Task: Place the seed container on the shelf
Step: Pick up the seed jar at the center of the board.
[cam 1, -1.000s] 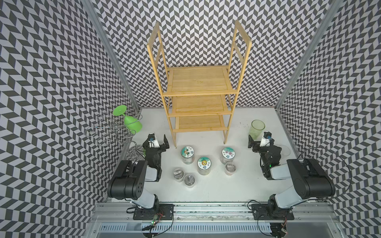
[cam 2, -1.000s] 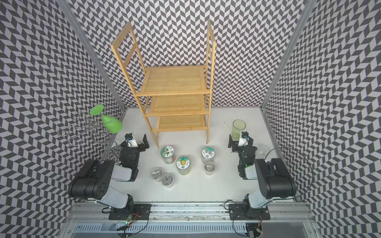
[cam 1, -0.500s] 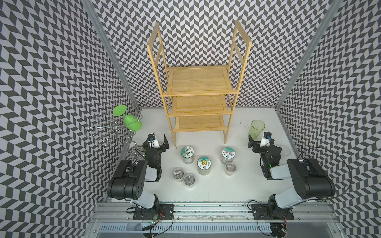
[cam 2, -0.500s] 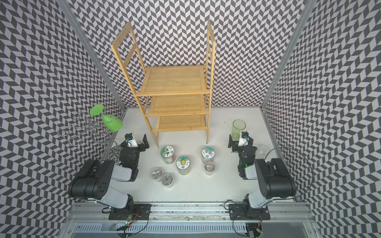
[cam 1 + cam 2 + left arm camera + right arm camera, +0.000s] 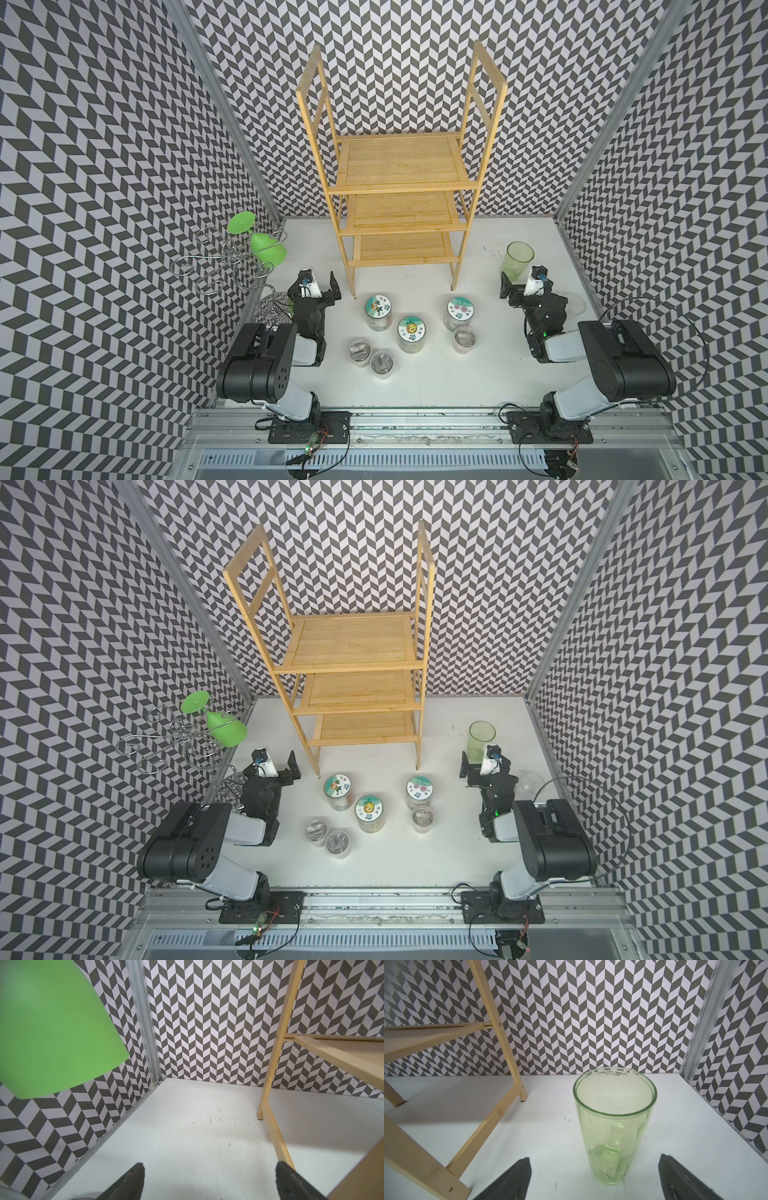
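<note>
The bamboo shelf (image 5: pixel 401 166) is the biggest hazard. It is tall and light, all three boards are bare, and its front leg stands just beside the left gripper (image 5: pixel 208 1168) on that gripper's inner side. A sideways swing toward the jars could clip the leg and shift or tip the whole rack.

On the left gripper's outer side stands the chrome wire glass-holder stand (image 5: pixel 232 266). A green plastic wine glass (image 5: pixel 266 249) hangs upside down from it, above and just ahead of the gripper. A straight lift could catch the glass and knock it off its hook.

A green glass tumbler (image 5: pixel 613 1126) stands upright just ahead of the right gripper (image 5: pixel 593 1158), in line with the gap between its fingers. Any forward push would topple it.

Both grippers are spread wide and hold nothing.

The seed container must be one of the jars on the table, inward of both grippers and slightly behind their fingertips. There are three floral-lidded jars (image 5: pixel 410 334) and three small clear jars (image 5: pixel 381 363). I cannot tell which one holds seeds, so picking the wrong jar is a real risk. They also stand close together, some nearly touching, so wide fingers coming down on one could shove or tip a neighbour. The lower boards look to leave little headroom for setting a jar down.
</note>
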You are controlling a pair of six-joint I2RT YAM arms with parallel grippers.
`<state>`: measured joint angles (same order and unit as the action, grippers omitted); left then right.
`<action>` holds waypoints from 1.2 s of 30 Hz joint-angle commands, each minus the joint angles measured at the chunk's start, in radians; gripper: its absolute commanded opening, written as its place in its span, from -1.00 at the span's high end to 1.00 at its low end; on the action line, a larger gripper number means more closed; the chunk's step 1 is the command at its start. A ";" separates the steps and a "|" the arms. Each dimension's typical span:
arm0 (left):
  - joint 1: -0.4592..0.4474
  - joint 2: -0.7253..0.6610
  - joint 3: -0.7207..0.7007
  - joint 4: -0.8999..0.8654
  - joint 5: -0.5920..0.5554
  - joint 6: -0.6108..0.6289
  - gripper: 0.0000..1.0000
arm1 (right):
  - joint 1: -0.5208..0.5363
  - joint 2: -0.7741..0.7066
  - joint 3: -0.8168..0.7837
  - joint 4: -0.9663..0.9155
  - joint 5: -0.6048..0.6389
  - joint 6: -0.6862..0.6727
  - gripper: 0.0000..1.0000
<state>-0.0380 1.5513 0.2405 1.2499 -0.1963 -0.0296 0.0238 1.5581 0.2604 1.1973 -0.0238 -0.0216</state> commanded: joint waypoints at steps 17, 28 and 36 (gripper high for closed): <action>-0.142 -0.488 0.377 -0.946 -0.037 -0.100 -0.54 | 0.077 -0.323 0.520 -1.063 0.334 0.373 -0.99; -0.367 -0.616 0.524 -1.577 -0.154 -0.528 -0.40 | 0.237 -0.502 0.614 -1.542 0.372 0.565 -0.99; -0.462 -0.716 0.526 -1.866 -0.183 -0.722 -0.40 | 0.249 -0.722 0.511 -1.783 0.333 0.711 -0.99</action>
<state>-0.4828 0.8700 0.7448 -0.4389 -0.3580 -0.6422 0.2615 0.8795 0.7815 -0.4549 0.3218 0.6060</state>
